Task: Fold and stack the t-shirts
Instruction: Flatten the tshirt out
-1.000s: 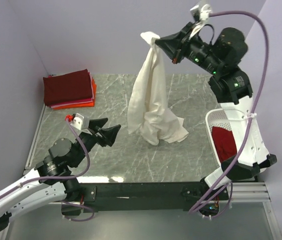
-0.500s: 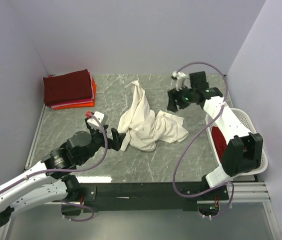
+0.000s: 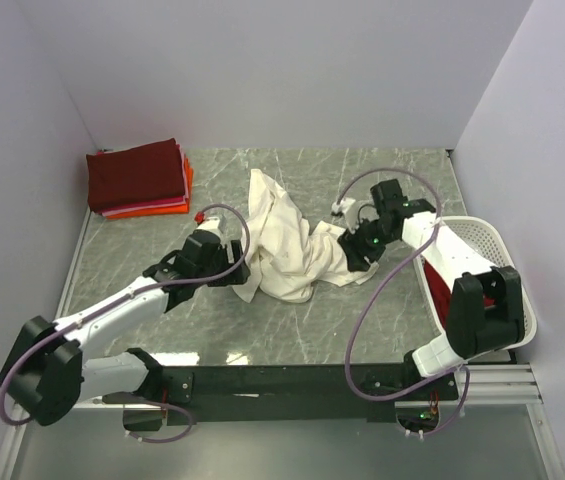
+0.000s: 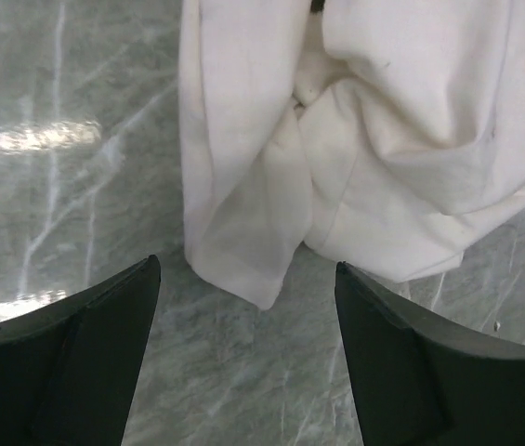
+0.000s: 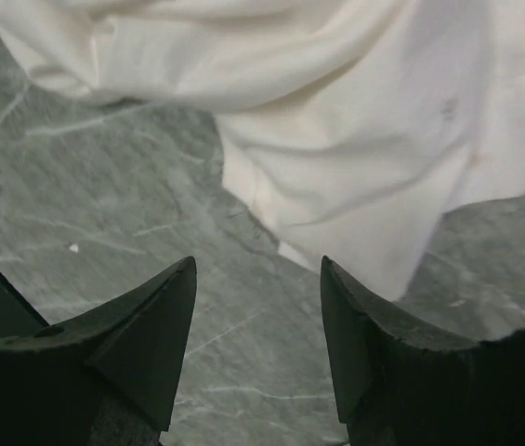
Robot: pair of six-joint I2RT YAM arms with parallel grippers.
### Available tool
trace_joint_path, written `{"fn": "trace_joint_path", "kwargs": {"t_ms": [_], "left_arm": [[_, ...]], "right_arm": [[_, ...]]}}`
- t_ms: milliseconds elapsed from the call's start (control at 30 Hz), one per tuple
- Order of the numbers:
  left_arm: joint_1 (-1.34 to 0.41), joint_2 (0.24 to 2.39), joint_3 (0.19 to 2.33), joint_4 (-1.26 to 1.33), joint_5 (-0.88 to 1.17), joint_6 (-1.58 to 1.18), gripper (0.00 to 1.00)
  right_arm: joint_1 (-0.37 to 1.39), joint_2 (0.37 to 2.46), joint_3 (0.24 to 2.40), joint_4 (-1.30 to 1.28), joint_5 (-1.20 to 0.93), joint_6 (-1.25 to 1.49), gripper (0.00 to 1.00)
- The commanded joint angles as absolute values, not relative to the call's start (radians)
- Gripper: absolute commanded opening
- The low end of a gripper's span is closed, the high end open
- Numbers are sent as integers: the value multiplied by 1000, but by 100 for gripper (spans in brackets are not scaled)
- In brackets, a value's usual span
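change: cream shirt (image 3: pixel 287 250) has dropped from the right gripper (image 3: pixel 354 262), now a crumpled heap well right of the folded stack (image 3: pixel 137 178) | jaws: both spread, empty; left gripper (image 3: pixel 234 272) low on the heap's stack side, right gripper on its far side | next: i think it needs pulling flat first

no readable text, no labels, no brand marks, no numbers, no signs anywhere in view

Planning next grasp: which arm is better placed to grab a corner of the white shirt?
Probably left. The open left hand has a corner of the white shirt centred between its fingers; for the right hand the nearest corner lies off-centre.
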State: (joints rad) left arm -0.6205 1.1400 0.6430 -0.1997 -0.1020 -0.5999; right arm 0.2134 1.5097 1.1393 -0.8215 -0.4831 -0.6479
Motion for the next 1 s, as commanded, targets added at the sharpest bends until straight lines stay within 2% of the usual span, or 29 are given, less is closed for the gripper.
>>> {"fn": "trace_joint_path", "kwargs": {"t_ms": [0,133,167,267,400,533,700,800,967], "left_arm": [[-609,1176,653,-118,35,-640,81],[-609,1227,624,-114,5,-641,77],[-609,1230,620,-115,3,-644,72],[-611,1200,598,-112,3,-655,67],[-614,1149,571,-126,3,-661,69],[-630,1148,578,-130,-26,-658,66],[-767,1103,591,-58,27,-618,70],[-842,1138,606,-12,41,-578,71],[-903,1316,655,26,12,-549,70]], "right_arm": [[285,1464,1065,-812,-400,-713,63],[359,1445,968,-736,-361,-681,63],[377,1454,960,-717,-359,-677,63],[415,1477,934,-677,-354,-646,62],[462,1508,919,-614,-295,-611,62],[471,1555,953,-583,-249,-591,61],[474,1608,986,-566,-230,-565,61],[474,1632,982,-555,-235,-552,60],[472,1649,979,-554,-253,-543,56]]}}
